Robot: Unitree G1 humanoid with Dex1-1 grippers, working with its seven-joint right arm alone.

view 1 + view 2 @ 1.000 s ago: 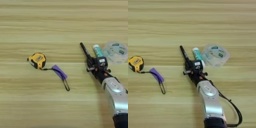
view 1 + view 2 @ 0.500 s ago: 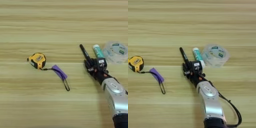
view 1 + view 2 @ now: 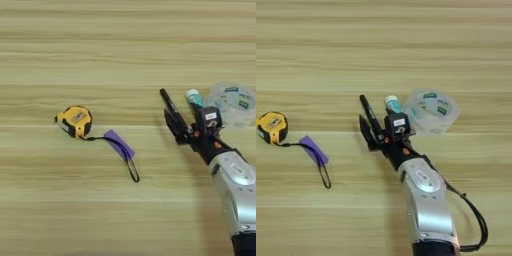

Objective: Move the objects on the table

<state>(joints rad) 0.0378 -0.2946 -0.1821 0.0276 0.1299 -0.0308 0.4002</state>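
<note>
Letting go of the black marker pen (image 3: pixel 370 114) at frame centre-right; the pen appears relocated now.

Right gripper (image 3: pixel 377 134): fingers spread apart, straddling the pen's lower end, nothing gripped. Counted near to far: one purple block (image 3: pixel 119 144), one tape measure (image 3: pixel 74 120) at centre-left on the table (image 3: pixel 100 45), one pen, one glue stick (image 3: pixel 392 104), one clear tape roll (image 3: pixel 432 110). At least one move is seemingly done.

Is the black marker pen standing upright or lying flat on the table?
Lying flat: the black marker pen stretches lengthwise along the table, beside the pincer.
</note>
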